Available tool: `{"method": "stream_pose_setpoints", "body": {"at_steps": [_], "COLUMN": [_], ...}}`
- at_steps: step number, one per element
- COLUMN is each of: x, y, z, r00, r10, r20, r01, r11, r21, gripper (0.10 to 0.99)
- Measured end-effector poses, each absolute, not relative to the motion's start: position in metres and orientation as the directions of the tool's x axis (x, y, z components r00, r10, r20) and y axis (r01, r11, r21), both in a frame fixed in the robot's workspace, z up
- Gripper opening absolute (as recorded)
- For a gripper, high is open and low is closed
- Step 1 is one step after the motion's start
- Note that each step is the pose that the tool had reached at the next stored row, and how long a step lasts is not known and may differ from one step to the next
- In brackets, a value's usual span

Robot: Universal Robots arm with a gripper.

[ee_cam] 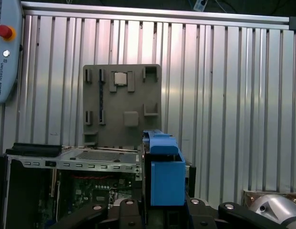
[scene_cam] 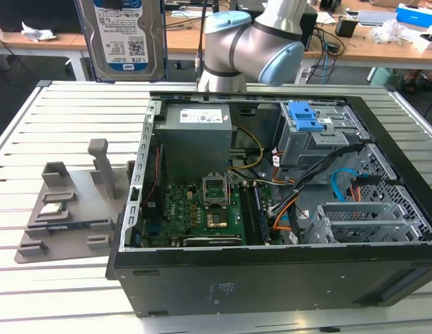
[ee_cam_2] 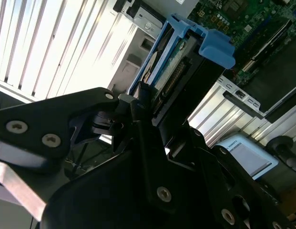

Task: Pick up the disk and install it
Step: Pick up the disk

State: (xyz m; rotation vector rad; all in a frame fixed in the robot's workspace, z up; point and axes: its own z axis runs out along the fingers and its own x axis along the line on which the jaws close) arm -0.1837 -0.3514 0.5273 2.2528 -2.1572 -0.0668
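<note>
I have the disk (scene_cam: 125, 38) in hand, up off the table (scene_cam: 42, 292) and not yet in the cage (scene_cam: 316, 136).

The end effector (ee_cam_2: 147, 109) is pinching the disk by one end, and in both wrist views its long axis runs straight out from the grip. In the exterior view it hangs upright at the upper left of the frame. The cage sits lower right inside the case (scene_cam: 271, 278), well apart.

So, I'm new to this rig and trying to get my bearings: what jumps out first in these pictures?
The disk, in its blue frame, hangs high at the exterior view's left, gripped by the end effector in the second wrist view. The open computer case lies in the exterior view's middle, with a grey fixture tray toward that view's left.
</note>
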Motion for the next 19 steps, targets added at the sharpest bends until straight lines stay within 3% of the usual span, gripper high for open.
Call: {"method": "stream_pose_setpoints", "body": {"at_steps": [19], "x": [-0.142], "y": [-0.351], "z": [0.527], "r00": [0.043], "r10": [-0.999], "r20": [-0.016], "r01": [-0.998], "r11": [-0.044], "r21": [0.045], "gripper": [0.361]}}
